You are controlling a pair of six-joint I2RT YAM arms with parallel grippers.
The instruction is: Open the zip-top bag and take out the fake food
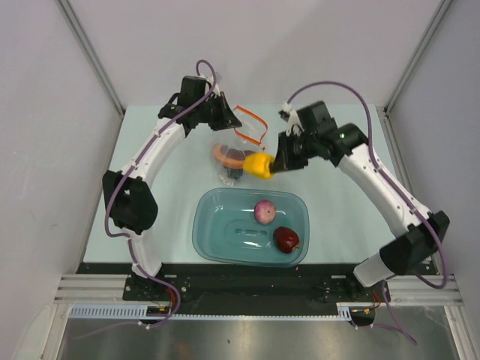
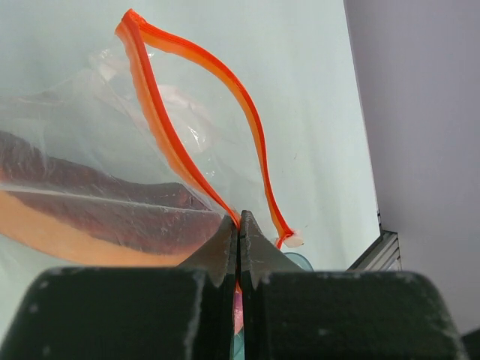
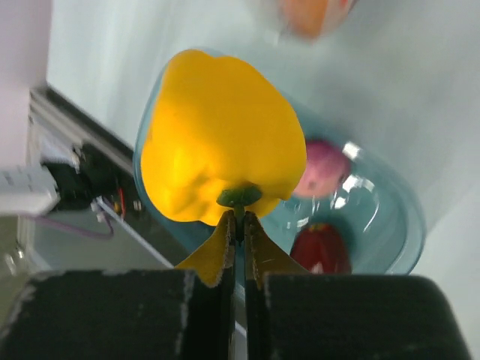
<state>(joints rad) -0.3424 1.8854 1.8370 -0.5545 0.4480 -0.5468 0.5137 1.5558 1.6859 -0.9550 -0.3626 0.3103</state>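
**Bag held open, pepper out in the right pincer**

Top view: the left pincer (image 1: 226, 114) sits in the upper middle of the frame, closed on the mouth of the zip-top bag (image 1: 244, 135). The bag trails down from it toward the centre of the pale table (image 1: 150, 187). The orange-and-maroon slice (image 1: 225, 155) shows through the clear plastic, with something dark just below it that is too small to name. Right of the bag, the right pincer (image 1: 273, 166) grips the yellow bell pepper (image 1: 259, 166) just above the far rim of the teal tub (image 1: 204, 225). The pink-purple onion (image 1: 264, 211) and the dark red apple (image 1: 286, 239) lie apart inside the tub.

Left wrist view: the fingers are pressed together at lower centre, pinching the bag where its orange-red zip strip (image 2: 251, 120) comes down to them. The strip's two sides bow apart above, so the mouth gapes. The slice fills the left of the frame behind crinkled plastic.

Right wrist view: the fingers are clamped on the pepper's green stem (image 3: 240, 196), and the pepper fills the centre. The tub lies behind it, with the onion and apple at lower right.
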